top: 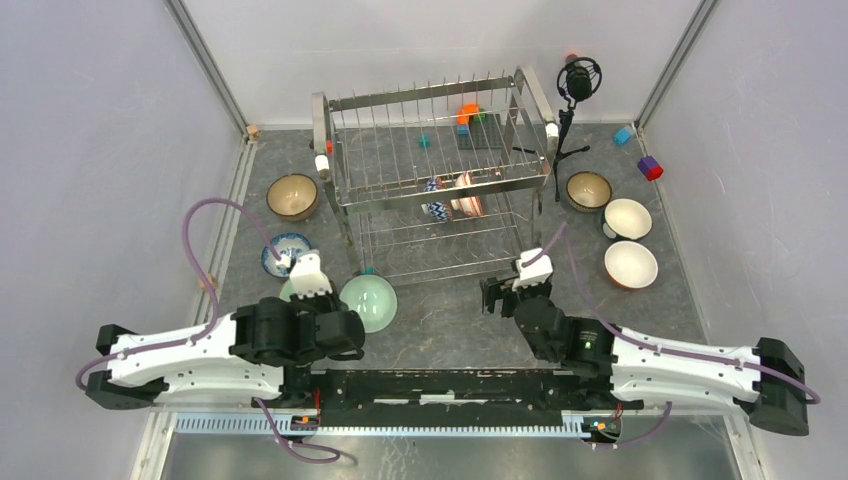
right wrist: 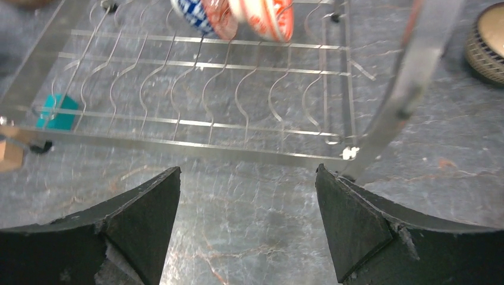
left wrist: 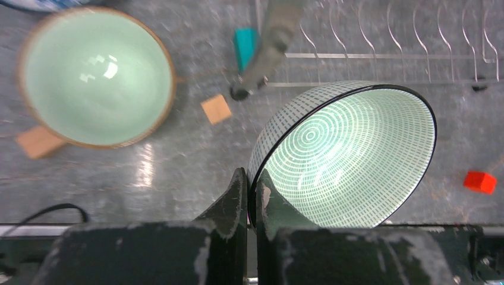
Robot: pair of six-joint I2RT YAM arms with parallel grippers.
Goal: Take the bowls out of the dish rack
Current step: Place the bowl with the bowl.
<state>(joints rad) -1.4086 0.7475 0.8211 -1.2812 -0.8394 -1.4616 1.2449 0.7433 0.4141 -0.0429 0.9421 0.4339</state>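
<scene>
The steel dish rack (top: 430,170) stands mid-table. On its tier a blue-and-white bowl (top: 434,200) and a red-and-white floral bowl (top: 468,195) stand on edge, also seen in the right wrist view as the blue one (right wrist: 193,15) and the floral one (right wrist: 267,15). My left gripper (left wrist: 252,178) is shut on the rim of a tilted green patterned bowl (left wrist: 345,154), in front of the rack's left corner (top: 368,302). My right gripper (right wrist: 248,178) is open and holds nothing, over bare table before the rack's lower tier (right wrist: 208,101).
Left of the rack are a brown bowl (top: 293,196), a blue-and-white dish (top: 285,252) and a pale green bowl (left wrist: 95,77). On the right are a brown bowl (top: 589,190) and two white bowls (top: 627,218). A microphone tripod (top: 575,85) stands back right. Small blocks lie scattered.
</scene>
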